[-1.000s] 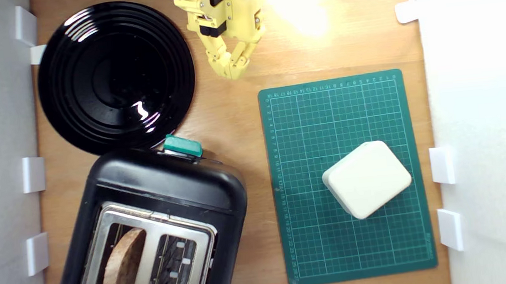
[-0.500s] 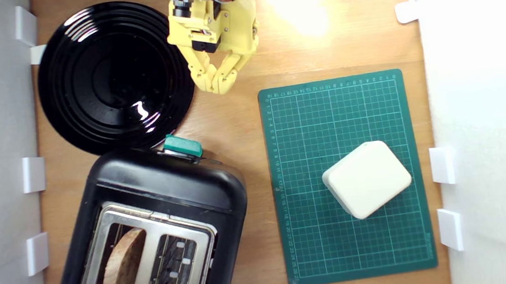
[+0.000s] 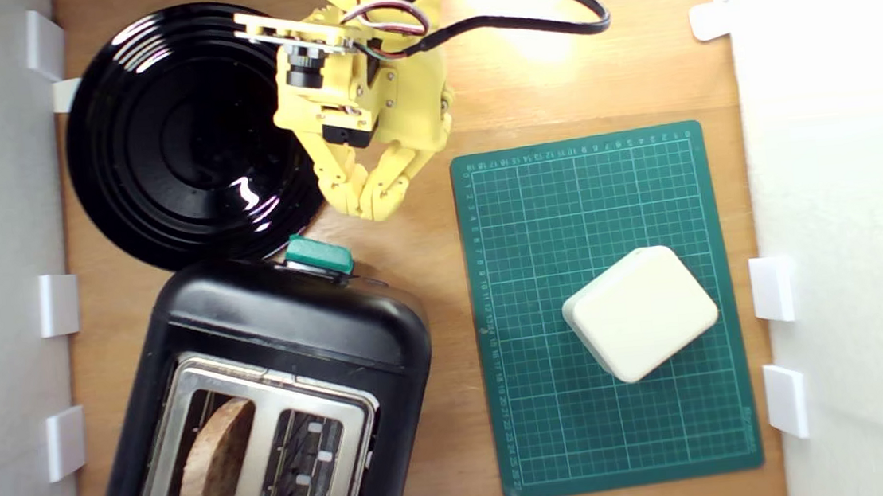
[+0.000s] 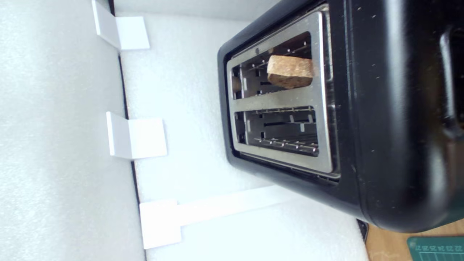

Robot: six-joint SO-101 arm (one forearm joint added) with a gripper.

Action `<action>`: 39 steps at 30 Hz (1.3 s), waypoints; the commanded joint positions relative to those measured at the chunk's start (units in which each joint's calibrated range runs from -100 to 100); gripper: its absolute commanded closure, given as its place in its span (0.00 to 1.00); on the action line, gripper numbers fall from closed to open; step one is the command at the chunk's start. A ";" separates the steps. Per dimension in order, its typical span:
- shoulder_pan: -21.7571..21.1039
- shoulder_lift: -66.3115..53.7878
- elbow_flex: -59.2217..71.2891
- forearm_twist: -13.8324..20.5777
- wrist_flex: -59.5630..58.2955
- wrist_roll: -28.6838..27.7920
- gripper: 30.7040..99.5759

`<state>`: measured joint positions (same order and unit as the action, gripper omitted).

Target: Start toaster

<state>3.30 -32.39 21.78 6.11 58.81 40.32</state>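
Note:
The toaster (image 3: 288,325) is glossy black with a silver two-slot top and lies at the lower part of the exterior view's left. A brown bread slice (image 3: 214,476) stands in one slot. The teal lever knob (image 3: 318,255) sticks out of the end that faces my arm and sits high. My yellow gripper (image 3: 370,203) hangs shut and holding nothing, a short way beyond the knob and slightly to the exterior view's right of it, not touching. The wrist view shows the toaster (image 4: 380,127) top and the bread slice (image 4: 290,70), but neither the knob nor my fingers.
A round black plate (image 3: 176,135) lies beside my gripper, on the exterior view's left, just beyond the toaster. A green cutting mat (image 3: 550,214) on the exterior view's right carries a cream rounded box (image 3: 639,312). White foam walls with white brackets (image 3: 59,304) border the wooden table.
My gripper has come steadily nearer to the toaster's knob, moving down and to the exterior view's left, with its fingers still shut. Nothing else has moved.

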 commanded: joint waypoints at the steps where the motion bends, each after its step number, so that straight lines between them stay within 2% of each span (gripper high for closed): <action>1: 0.51 0.91 -7.38 0.45 -0.26 0.08 0.99; 12: 4.56 5.91 -13.37 0.45 -0.69 1.28 0.99; 16: 4.64 7.08 -13.37 0.45 -0.61 3.27 0.99; 26: 4.80 10.66 -16.74 0.36 -0.86 3.38 0.99; 30: 6.78 12.24 -18.64 -0.20 -0.95 3.43 0.99; 39: 7.49 14.49 -18.64 0.26 -1.04 3.48 0.99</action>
<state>9.72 -17.72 6.58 6.11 58.81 43.44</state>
